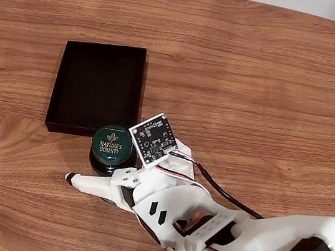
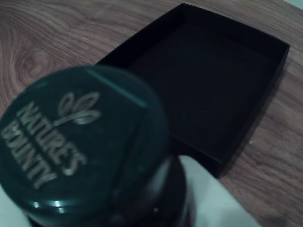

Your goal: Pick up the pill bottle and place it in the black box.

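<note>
The pincer [image 1: 101,180] sits low over the wooden table [image 1: 256,82] in the fixed view, reaching in from the lower right of that picture, its white body carrying a small camera board [image 1: 153,138] tilted up on top. One white finger with a dark tip [image 1: 86,182] reaches out above the table on the near side of the bottle [image 1: 110,147]; the other finger is hidden under the camera board and the bottle, so the jaws stand on either side of the bottle, but whether they press it or only flank it cannot be told. The bottle stands upright between the fingers, its green cap showing "Nature's Bounty" in white, its dark body just visible below the cap. In the wrist view the cap [image 2: 80,142] fills the lower left, blurred by closeness, with a pale finger [image 2: 213,198] running up beside the bottle at the lower right. The box [image 1: 97,86] lies just beyond the pincer, past the bottle; in the fixed view the bottle's cap overlaps the box's near wall close to its right corner, so the bottle is right against or just short of that wall, outside the box. In the wrist view the box [image 2: 265,94] spreads ahead and to the right of the cap, open and matte black.
</note>
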`<move>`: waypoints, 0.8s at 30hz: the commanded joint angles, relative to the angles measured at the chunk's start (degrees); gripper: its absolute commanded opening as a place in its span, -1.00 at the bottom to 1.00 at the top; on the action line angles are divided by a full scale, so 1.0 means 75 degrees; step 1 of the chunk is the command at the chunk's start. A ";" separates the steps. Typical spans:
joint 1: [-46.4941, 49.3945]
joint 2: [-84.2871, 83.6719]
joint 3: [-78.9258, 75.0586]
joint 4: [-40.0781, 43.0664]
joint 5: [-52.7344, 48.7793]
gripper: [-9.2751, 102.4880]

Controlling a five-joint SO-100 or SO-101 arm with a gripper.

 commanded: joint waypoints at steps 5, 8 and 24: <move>-0.0012 0.0105 -0.0422 -0.0328 -0.0023 -0.30; 0.0000 0.0129 -0.0422 -0.0328 -0.0105 -0.32; 0.0129 0.0551 -0.0363 -0.0422 -0.0047 -0.36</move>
